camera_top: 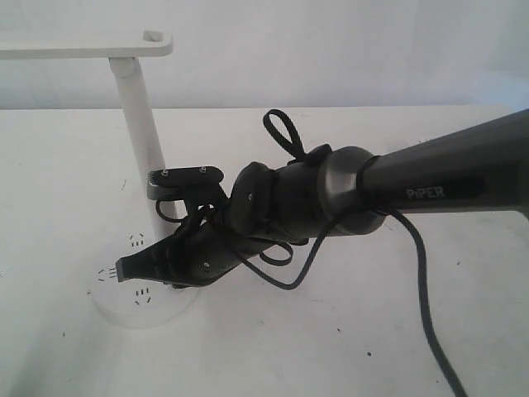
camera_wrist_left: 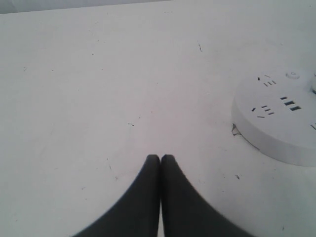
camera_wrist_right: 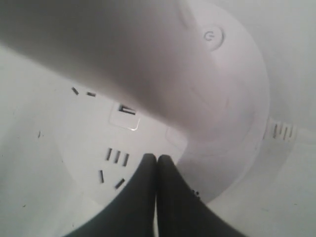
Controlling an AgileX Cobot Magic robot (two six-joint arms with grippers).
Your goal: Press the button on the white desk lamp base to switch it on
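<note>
Because a press asks for one firm point and not for a grasp, the right tool has its two fingers closed together with nothing between them; it reaches across the middle and hangs low over the white desk lamp base, near a set of socket slots; whether the tips touch the base, I cannot tell; the button, small and round with a power sign, lies on the top of the base just beside the foot of the slanted stem, apart from the tips, so the press seems to me not yet done; the left tool also has its fingers together and empty, over the worktop, well apart from the base; it stands there, I judge, so that the other arm has room; the next move probably needs a short shift toward the button, with care not to strike the stem.
</note>
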